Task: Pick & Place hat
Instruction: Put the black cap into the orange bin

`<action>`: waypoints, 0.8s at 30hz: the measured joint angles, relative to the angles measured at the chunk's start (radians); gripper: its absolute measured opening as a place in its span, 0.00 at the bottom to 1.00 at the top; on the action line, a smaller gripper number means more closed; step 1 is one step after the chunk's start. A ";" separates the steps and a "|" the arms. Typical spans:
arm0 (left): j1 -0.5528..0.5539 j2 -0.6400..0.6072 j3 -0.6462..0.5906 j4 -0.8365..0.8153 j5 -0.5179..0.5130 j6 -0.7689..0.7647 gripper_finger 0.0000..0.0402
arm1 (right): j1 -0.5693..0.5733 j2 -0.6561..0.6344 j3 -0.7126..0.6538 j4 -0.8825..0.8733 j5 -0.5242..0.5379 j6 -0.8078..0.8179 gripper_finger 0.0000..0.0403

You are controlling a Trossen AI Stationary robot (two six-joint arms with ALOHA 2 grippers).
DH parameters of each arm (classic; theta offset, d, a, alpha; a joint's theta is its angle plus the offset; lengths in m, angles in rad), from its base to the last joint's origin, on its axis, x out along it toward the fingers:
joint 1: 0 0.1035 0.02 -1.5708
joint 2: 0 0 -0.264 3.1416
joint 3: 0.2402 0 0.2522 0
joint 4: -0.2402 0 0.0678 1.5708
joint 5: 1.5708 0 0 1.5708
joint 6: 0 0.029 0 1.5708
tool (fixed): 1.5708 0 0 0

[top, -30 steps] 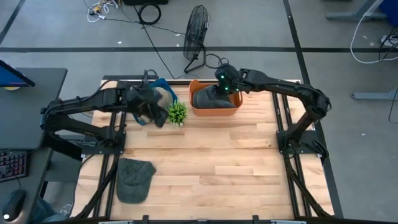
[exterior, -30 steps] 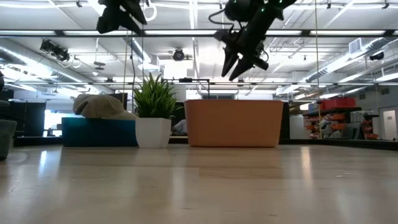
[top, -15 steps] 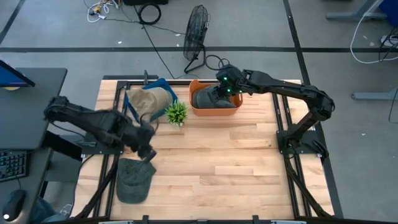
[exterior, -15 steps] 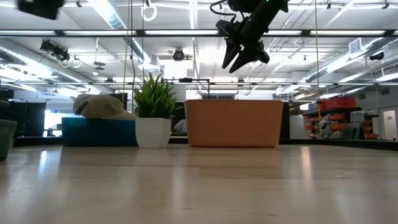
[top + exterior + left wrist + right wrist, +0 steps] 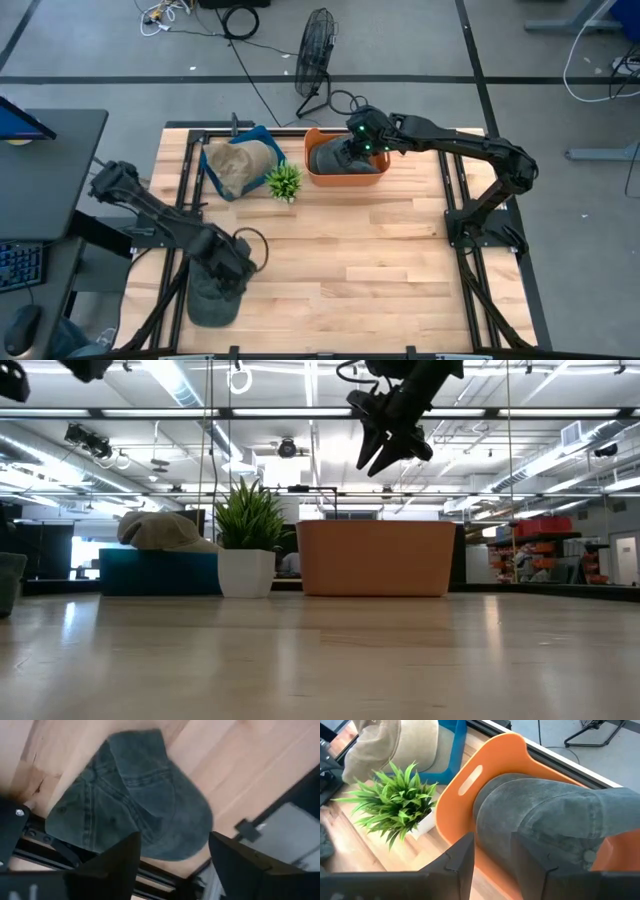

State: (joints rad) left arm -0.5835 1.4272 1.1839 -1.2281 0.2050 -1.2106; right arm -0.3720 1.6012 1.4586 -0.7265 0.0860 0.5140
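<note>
Two dark jointed arms, green lights on right arm (image 5: 420, 132)

The left gripper (image 5: 228, 265) has been moved from beside the tan hat (image 5: 238, 165) at the table's far edge to a position directly above the dark green cap (image 5: 212, 293) near the front-left corner, fingers spread.
</note>
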 joint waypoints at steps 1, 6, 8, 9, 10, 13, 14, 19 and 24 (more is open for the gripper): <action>-0.014 0.020 0.000 0.006 0.001 0.014 0.61 | 0.004 0.000 0.000 0.000 0.000 0.000 0.32; -0.056 0.104 0.000 0.044 0.056 0.079 0.64 | 0.023 0.000 0.000 -0.001 0.000 -0.019 0.32; -0.064 0.134 0.000 0.038 0.083 0.101 0.64 | 0.031 0.000 0.000 -0.001 0.000 -0.028 0.32; -0.068 0.147 0.000 0.039 0.093 0.121 0.63 | 0.034 0.000 0.000 -0.002 0.000 -0.029 0.32; -0.071 0.157 0.000 0.038 0.097 0.137 0.63 | 0.037 0.000 0.000 -0.002 0.000 -0.030 0.32; -0.072 0.162 -0.033 0.058 0.097 0.213 0.63 | 0.042 0.000 0.000 -0.001 0.000 -0.033 0.32; -0.072 0.161 -0.055 0.067 0.094 0.232 0.63 | 0.043 0.000 0.000 -0.001 0.000 -0.033 0.32; -0.072 0.148 -0.173 0.075 0.091 0.254 0.63 | 0.042 0.000 0.000 -0.004 0.000 -0.034 0.32; -0.083 0.147 -0.276 0.280 0.138 0.248 0.63 | 0.042 0.000 0.000 -0.013 0.000 -0.034 0.32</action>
State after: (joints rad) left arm -0.6669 1.5745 0.9081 -0.9481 0.3429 -0.9628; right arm -0.3298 1.6012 1.4586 -0.7395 0.0860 0.4805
